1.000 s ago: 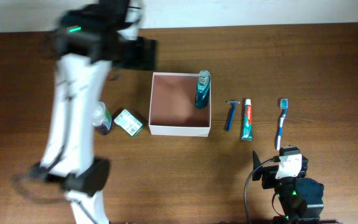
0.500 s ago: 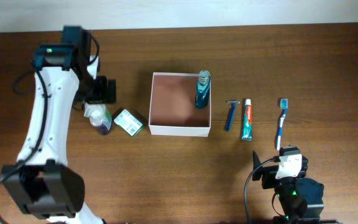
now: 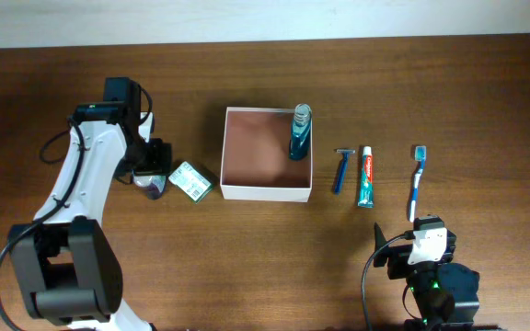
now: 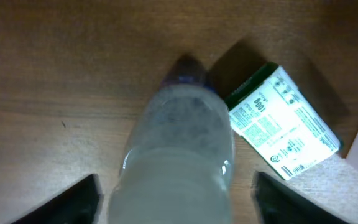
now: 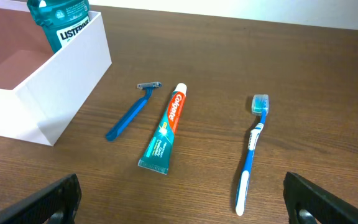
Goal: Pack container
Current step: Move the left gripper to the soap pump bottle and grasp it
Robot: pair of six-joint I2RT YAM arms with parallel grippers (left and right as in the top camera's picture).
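Note:
The container [image 3: 267, 191] is a square white-walled box with a reddish-brown inside at the table's middle, and it also shows in the right wrist view [image 5: 55, 74]. A teal mouthwash bottle [image 3: 300, 133] stands in its back right corner. My left gripper [image 3: 151, 167] is open and straddles a bottle with a clear cap and a dark purple lower part, with gaps on both sides. A green-and-white soap box [image 4: 284, 124] lies just right of the bottle. My right gripper [image 5: 185, 211] is open and empty, low near the front edge.
Right of the container lie a blue razor [image 3: 343, 170], a toothpaste tube [image 3: 366, 176] and a blue toothbrush [image 3: 418, 181], side by side. All three show in the right wrist view, ahead of the right gripper. The soap box [image 3: 190, 180] sits between bottle and container.
My left arm has swung from near the container's back left down and left to the clear-capped bottle, and its fingers now sit on either side of it. The right arm has not moved.

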